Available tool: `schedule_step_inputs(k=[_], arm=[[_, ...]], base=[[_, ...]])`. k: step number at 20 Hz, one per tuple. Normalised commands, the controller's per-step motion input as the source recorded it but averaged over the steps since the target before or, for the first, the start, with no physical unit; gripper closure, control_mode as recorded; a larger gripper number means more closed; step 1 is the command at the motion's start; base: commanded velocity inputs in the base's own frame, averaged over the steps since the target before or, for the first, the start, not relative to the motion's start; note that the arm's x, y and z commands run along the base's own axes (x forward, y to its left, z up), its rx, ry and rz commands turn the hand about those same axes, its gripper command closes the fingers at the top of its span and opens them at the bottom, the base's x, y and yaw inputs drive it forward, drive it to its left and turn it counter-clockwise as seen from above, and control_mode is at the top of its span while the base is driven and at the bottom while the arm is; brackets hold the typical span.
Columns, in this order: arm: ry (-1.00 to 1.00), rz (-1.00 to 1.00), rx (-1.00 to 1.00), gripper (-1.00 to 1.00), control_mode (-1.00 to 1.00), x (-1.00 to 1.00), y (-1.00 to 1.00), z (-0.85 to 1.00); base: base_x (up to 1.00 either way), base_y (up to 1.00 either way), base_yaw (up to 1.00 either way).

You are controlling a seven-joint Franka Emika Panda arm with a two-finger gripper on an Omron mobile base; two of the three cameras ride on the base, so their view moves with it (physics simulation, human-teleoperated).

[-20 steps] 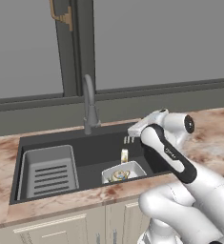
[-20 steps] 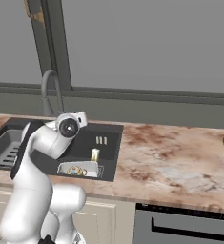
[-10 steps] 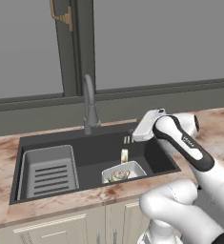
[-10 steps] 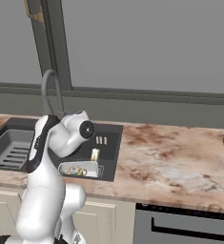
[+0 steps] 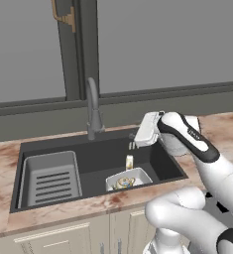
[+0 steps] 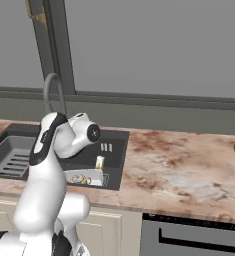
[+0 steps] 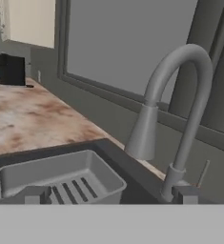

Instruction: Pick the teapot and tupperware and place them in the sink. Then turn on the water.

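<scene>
Sink (image 5: pixel 157 163) sunk in marbled table (image 5: pixel 1 168), grey slotted rack (image 5: pixel 51 178) at its left end, faucet (image 5: pixel 92 106) behind, tupperware (image 5: pixel 129 179) holding teapot (image 5: pixel 124 183) by front wall, tool (image 5: pixel 133 145) above basin's open right half, jaws wide apart, holding nothing

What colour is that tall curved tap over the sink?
Plain grey; the tap shows best in the hand view.

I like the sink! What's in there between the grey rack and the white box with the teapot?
Nothing, just bare dark sink floor between rack and tupperware, in the left base view.
</scene>
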Motion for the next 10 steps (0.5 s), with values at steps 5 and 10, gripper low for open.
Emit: schedule_step_inputs(k=[5, 10], arm=[[-0.09, -0.02, 0.02, -1.0, -1.0, 0.11, 0.09, 0.0], [-0.02, -0.01, 0.01, -1.0, -1.0, 0.4, 0.15, 0.0]], base=[[0.0, 0.0, 0.0], [0.0, 0.0, 0.0]])
